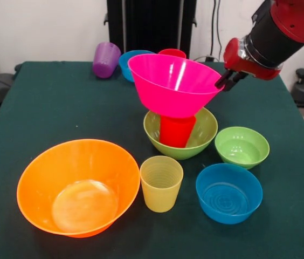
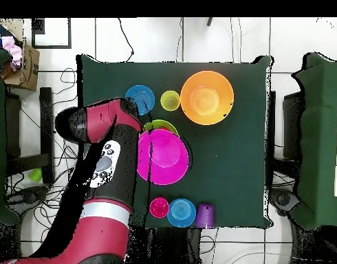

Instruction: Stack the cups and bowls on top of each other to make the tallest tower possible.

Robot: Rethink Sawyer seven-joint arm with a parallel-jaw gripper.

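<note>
hot pink bowl held above a red cup, robot hand at its rim

a red and black robot arm reaches over a dark green desk [image 1: 44, 102]; its hand [image 1: 225, 82] sits at the rim of a large hot pink bowl [image 1: 168, 81], clamped on it; the pink bowl is held tilted above a bright red cup [image 1: 176, 131], which stands upright inside a medium lime green bowl [image 1: 195, 143], making the tower near the desk's middle.

these pieces look like thin translucent plastic, so likely light, stiff and slick; the wide bowl on a narrow cup would tip easily; a pinch on the rim wall seems the surest hold.

counted in the front view: six bowls and four cups; loose bowls are a large orange bowl [image 1: 76, 183], a small lime green bowl [image 1: 242, 145], a small blue bowl [image 1: 229, 192] and another blue bowl [image 1: 129, 62] at the far side; loose cups are a ribbed yellow cup [image 1: 161, 183], a purple cup [image 1: 106, 58] lying on its side, and a pinkish-red cup [image 1: 172, 53] behind the pink bowl.
</note>
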